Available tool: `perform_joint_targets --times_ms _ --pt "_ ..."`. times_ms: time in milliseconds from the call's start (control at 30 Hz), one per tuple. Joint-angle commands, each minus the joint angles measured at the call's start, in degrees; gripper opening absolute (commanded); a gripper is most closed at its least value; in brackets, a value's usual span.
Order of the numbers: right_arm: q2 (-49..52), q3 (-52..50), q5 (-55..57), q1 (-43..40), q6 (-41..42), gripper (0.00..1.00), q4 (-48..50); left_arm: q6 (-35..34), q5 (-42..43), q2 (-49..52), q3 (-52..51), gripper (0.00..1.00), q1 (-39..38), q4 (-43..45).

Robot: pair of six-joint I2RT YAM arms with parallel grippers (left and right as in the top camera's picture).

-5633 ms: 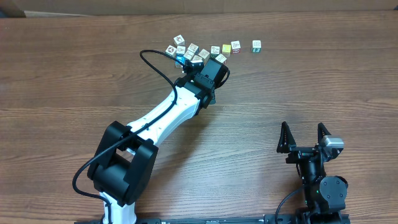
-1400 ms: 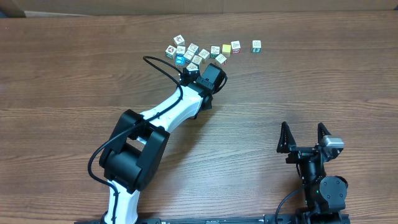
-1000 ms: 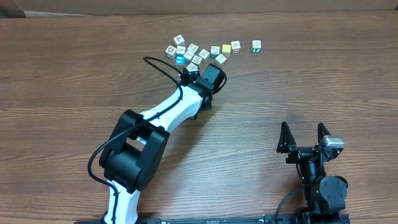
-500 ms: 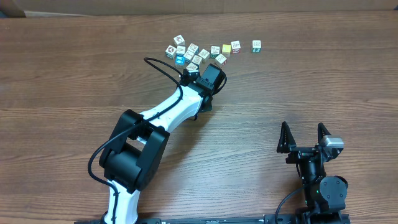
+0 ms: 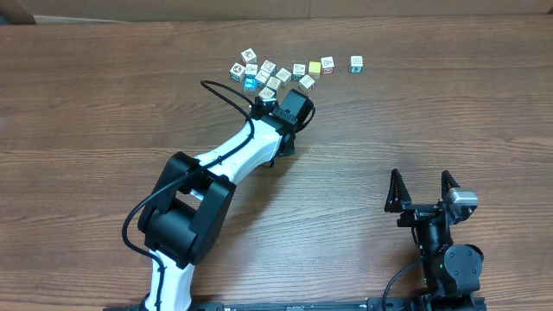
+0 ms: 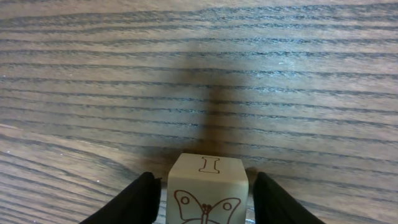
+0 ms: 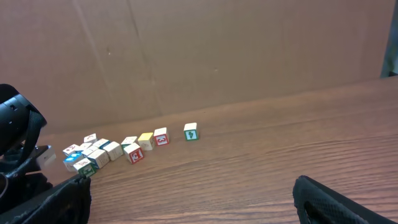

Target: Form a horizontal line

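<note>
The wood-grain bench (image 5: 104, 130) is seen from overhead, with the white left arm (image 5: 233, 155) stretched diagonally from the near edge toward the far side and a black cable (image 5: 218, 89) looped beside it. The left gripper (image 6: 207, 200) is placed at the near edge of a loose cluster of picture blocks (image 5: 268, 67). In the left wrist view, a pale butterfly block (image 6: 208, 186), topped with the letter "I", is framed between the two black fingers (image 6: 138, 200). The jaws are drawn in close on both sides of it, with thin dark gaps showing. Whether they press on it cannot be told.

To the right of the cluster, three more cubes are strung out along the far side of the bench. A yellow block (image 5: 314, 66) and a red-marked block (image 5: 327, 64) are set just beside each other. A green-marked block (image 5: 356, 62) is set apart at the right end. The same three are seen from the right wrist camera against a cardboard backdrop (image 7: 186, 50): yellow (image 7: 145, 141), red (image 7: 161, 136) and green (image 7: 191, 131).

At the near right corner, the right gripper (image 5: 422, 187) is parked well apart from the blocks. Its jaws are spread wide and nothing is held between them. Its dark fingertips (image 7: 62, 200) are visible at the bottom corners of its own camera view.
</note>
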Motion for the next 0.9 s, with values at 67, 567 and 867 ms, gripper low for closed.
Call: perform_joint_targets --times_ms 67,567,867 --pt "-0.6 -0.8 -0.1 -0.2 -0.3 1.0 0.2 1.1 0.1 1.1 -0.3 0.53 0.3 0.2" --pt "-0.6 -0.8 -0.1 -0.2 -0.3 1.0 0.2 1.1 -3.8 0.1 2.9 0.68 0.4 0.2" --pt "-0.6 -0.8 -0.1 -0.2 -0.3 1.0 0.2 4.7 -5.8 -0.7 12.1 0.78 1.6 0.2"
